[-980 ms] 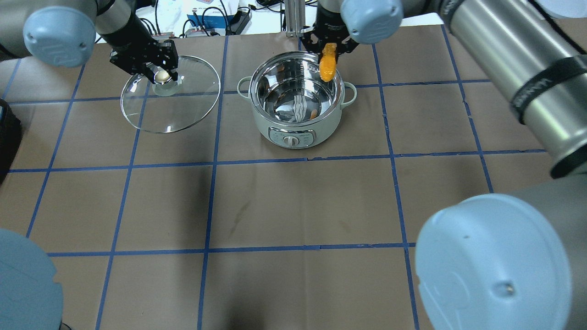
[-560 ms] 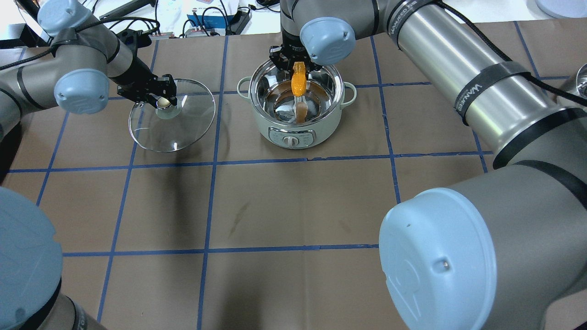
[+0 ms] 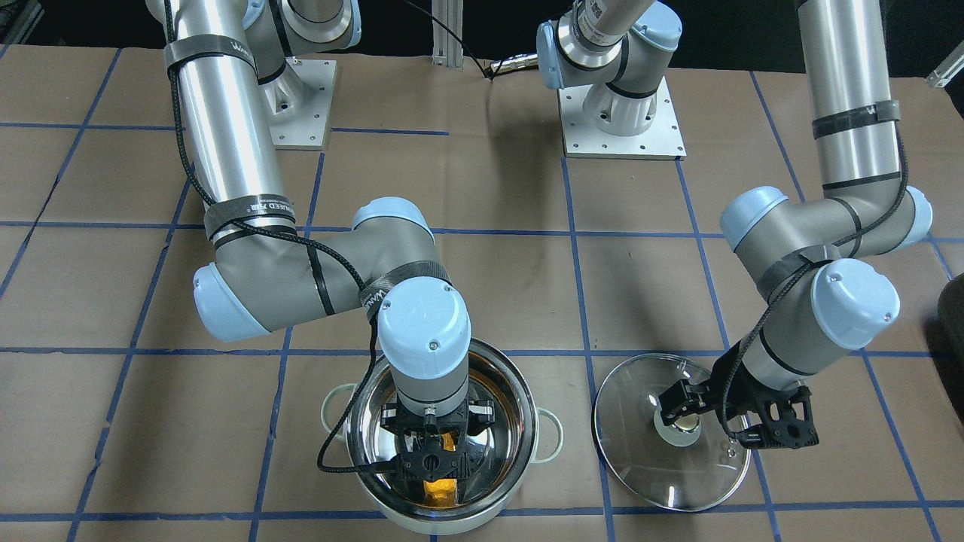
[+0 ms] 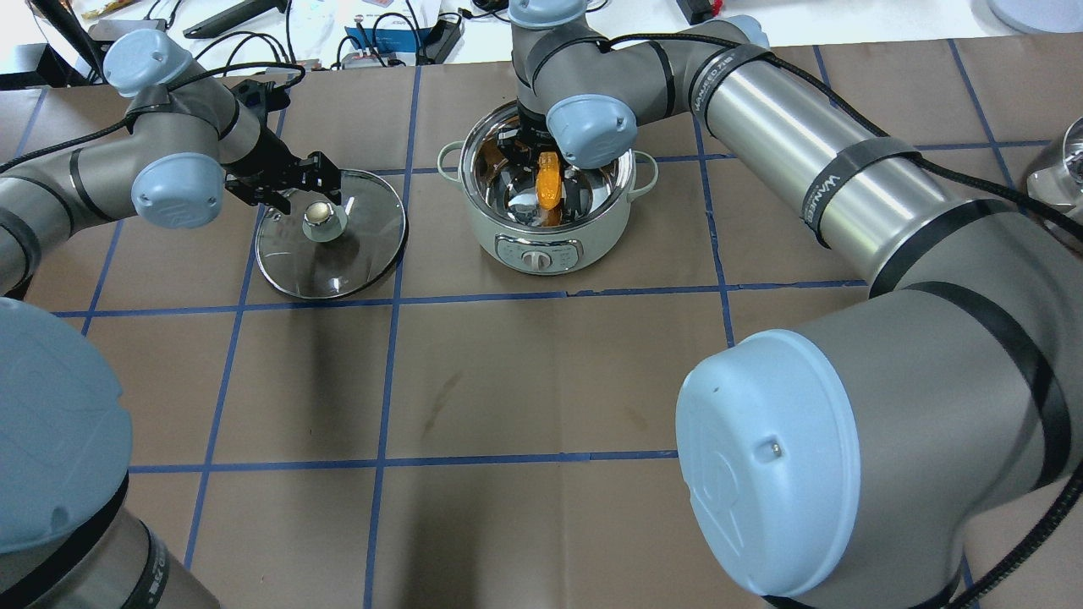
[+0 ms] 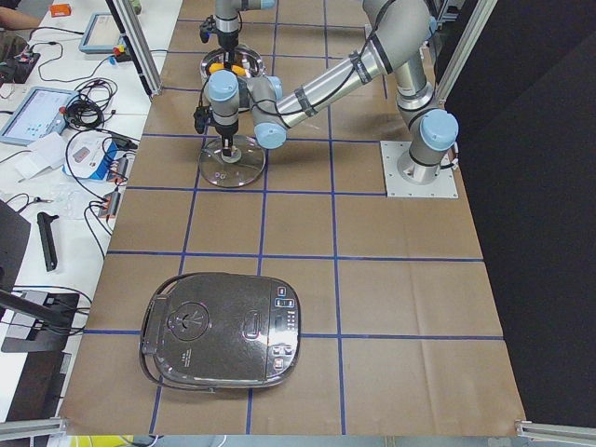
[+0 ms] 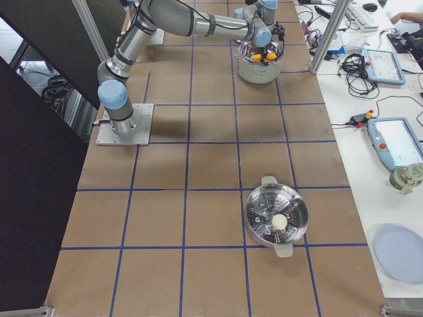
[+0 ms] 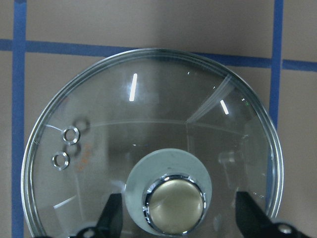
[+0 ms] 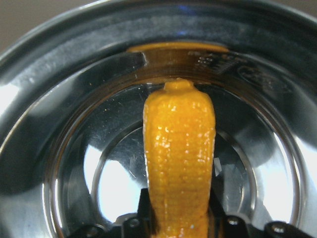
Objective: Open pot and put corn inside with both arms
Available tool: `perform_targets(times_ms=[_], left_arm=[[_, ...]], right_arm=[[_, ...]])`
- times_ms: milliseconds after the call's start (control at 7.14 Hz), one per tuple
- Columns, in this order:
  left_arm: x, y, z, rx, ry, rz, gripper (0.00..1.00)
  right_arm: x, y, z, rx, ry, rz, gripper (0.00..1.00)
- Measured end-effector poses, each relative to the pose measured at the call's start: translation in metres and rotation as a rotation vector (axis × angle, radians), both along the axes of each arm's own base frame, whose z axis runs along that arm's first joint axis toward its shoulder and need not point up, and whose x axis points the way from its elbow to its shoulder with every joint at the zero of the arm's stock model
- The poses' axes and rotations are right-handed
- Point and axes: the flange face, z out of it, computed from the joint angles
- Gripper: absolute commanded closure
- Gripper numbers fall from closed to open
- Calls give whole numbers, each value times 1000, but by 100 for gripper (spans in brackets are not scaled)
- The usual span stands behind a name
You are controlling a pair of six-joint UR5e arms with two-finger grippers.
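Observation:
The pot [image 4: 499, 230] stands open at the table's far middle, its steel inside [image 8: 54, 94] mirror-like. My right gripper [image 4: 547, 161] reaches down into it and is shut on the corn [image 4: 548, 184], a yellow-orange cob held roughly level. It also shows in the front view [image 3: 440, 491]. The glass lid [image 4: 360, 254] lies flat on the table left of the pot. My left gripper [image 4: 306, 193] is open over the lid's brass knob [image 7: 173, 203], one finger [image 7: 113, 218] clear of it on each side.
A black and silver rice cooker [image 5: 223, 331] sits at the table's left end. A steel steamer pot [image 6: 276, 218] sits at the right end, with a pale plate [image 6: 400, 246] on the side bench. Cables and devices [image 4: 398, 34] lie beyond the far edge.
The left gripper has lowered the lid flat onto the table and let go of the knob. The right gripper has carried the corn from the far rim down into the pot.

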Motion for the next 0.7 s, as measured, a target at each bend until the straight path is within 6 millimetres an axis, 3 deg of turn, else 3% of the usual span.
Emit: perform_targets(times_ms=[140,280,420,700], left_arm=[[-4,2,26,6,-25,10,0],[-16,11,68,30,-55,19,0],[-39,25,119,63,-70,13,0],[-89,60,202,95,-101,-44,0]], right_arm=[[-1,1,-4,0,11,3,0],[-4,2,1,-10,24,2,0],[-7,4,20,-32,26,1,0],[-28,25,96,-43,21,-10,0]])
